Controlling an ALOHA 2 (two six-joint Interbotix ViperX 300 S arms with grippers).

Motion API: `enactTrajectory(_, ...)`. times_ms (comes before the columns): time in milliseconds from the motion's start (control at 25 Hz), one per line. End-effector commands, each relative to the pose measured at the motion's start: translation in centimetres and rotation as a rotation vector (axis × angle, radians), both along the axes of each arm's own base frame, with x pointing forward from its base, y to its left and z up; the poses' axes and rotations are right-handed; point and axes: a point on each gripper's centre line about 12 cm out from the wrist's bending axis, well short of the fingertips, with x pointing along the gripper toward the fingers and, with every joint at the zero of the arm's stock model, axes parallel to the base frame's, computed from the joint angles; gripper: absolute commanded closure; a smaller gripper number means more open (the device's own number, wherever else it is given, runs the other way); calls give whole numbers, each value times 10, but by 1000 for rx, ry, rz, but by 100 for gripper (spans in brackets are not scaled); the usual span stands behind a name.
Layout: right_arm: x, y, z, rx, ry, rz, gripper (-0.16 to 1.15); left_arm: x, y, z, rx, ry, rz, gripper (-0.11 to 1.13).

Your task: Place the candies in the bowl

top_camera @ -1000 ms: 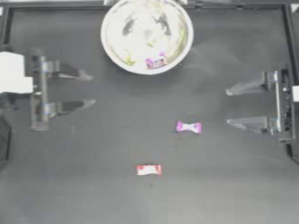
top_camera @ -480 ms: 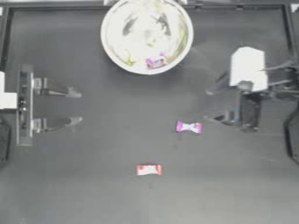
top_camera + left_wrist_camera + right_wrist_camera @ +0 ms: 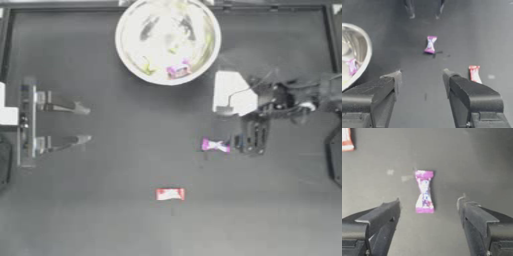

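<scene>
Dark matte table (image 3: 100, 215), flat, two arms reaching in from opposite sides.

Large round shiny silver-white metal bowl (image 3: 127, 55) sits at the far middle edge of the table. Reflective inside. One pink-purple twist-wrapped candy in the bowl (image 3: 178, 71) lies near the bowl's wall on the side facing the table centre; a yellow-green streak beside it, too blurred to say whether it is a sweet or a reflection. The left wrist view shows the same rim and that pink-purple wrapper inside.

Left gripper (image 3: 81, 125) at the left side of the table, low and level, well apart from every candy. Fingers spread wide, nothing between them.

Right gripper (image 3: 428, 200) reached in toward the table centre, just beside the loose sweet. Fingers spread, one to each side of the sweet, neither touching it; in the top view the jaw shapes there are blurred.

Pink-purple bow-tie candy on the table (image 3: 423, 191), lying flat near the centre, lengthwise between the right fingers.

Small red twist-wrapped candy (image 3: 169, 193) on the bare table, nearer the front edge, apart from both grippers.
</scene>
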Motion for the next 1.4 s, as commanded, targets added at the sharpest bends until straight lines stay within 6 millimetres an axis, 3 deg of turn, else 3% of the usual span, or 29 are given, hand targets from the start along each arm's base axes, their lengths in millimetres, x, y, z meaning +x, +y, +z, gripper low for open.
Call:
enactTrajectory(40, 10, 6, 1, -33, 14, 7, -1, -1, 0, 6, 0, -26, 4, 14)
enactTrajectory(640, 32, 9, -48, -64, 159, 8, -1, -2, 0, 6, -3, -27, 5, 14)
enactTrajectory(1400, 38, 9, -82, -41, 235, -8, 6, -2, 0, 5, -4, -27, 6, 14)
